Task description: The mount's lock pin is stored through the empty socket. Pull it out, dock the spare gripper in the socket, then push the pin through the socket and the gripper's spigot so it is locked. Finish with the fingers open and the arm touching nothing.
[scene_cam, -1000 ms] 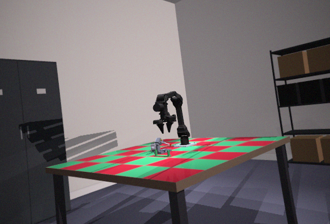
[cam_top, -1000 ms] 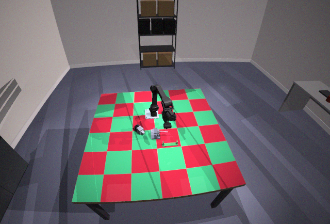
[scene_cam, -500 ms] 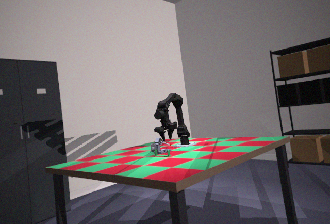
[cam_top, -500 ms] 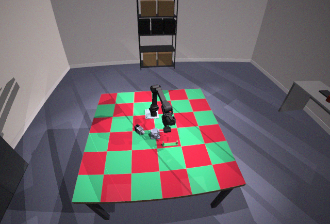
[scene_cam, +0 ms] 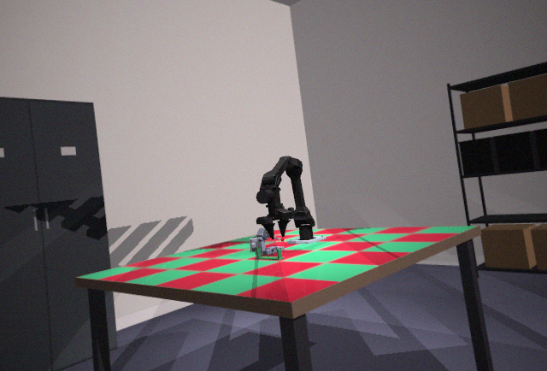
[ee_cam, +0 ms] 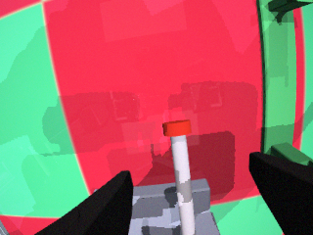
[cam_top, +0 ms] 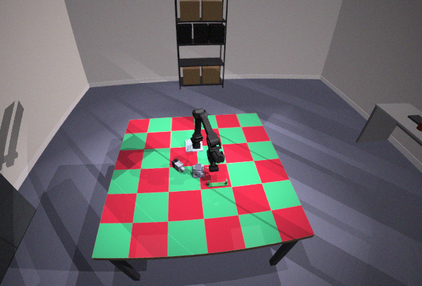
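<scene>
The grey mount (cam_top: pixel 198 171) (scene_cam: pixel 255 244) (ee_cam: pixel 156 218) stands on the checkered table (cam_top: pixel 217 235). Its lock pin (ee_cam: pixel 182 183), a white rod with a red head (ee_cam: pixel 176 128), sticks out of the socket toward the right. My gripper (cam_top: pixel 213 169) (scene_cam: pixel 275 233) (ee_cam: pixel 191 171) is open and low over the table just right of the mount. Its black fingers stand on either side of the pin's shaft without touching it. The spare gripper (cam_top: pixel 178 165), a small grey and black block, lies on the table left of the mount.
A flat green holder (cam_top: pixel 217 183) (ee_cam: pixel 277 72) with dark raised ends lies just in front of the mount. The arm's white base plate (cam_top: pixel 188 145) (scene_cam: pixel 304 239) sits behind it. A shelf rack (cam_top: pixel 201 41) stands by the far wall.
</scene>
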### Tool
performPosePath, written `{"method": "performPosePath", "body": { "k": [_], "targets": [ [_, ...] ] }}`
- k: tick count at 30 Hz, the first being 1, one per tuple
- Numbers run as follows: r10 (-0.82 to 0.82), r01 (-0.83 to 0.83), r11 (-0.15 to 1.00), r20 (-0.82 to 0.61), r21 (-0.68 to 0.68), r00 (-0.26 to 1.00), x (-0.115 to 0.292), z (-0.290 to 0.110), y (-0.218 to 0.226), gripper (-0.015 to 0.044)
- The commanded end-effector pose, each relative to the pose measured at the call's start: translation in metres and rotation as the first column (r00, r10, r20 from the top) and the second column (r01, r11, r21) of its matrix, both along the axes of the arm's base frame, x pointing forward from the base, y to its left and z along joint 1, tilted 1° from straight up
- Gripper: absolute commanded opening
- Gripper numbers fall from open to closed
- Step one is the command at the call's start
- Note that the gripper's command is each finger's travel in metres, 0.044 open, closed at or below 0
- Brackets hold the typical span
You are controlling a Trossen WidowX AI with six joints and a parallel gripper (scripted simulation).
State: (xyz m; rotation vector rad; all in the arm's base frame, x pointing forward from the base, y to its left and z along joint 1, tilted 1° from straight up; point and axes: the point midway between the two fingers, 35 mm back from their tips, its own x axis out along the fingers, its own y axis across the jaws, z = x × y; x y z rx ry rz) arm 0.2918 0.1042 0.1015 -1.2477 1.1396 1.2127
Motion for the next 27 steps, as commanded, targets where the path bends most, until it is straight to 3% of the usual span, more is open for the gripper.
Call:
{"method": "performPosePath", "body": {
  "k": [1,21,27],
  "targets": [
    [-0.006,0.006,1.000,-0.010,0.003,1.000,-0.002,-0.009,0.000,0.0300],
    [-0.006,0.006,1.000,-0.010,0.003,1.000,-0.003,-0.028,0.000,0.0300],
    [-0.006,0.006,1.000,-0.010,0.003,1.000,-0.003,-0.028,0.000,0.0142]
  ]
}}
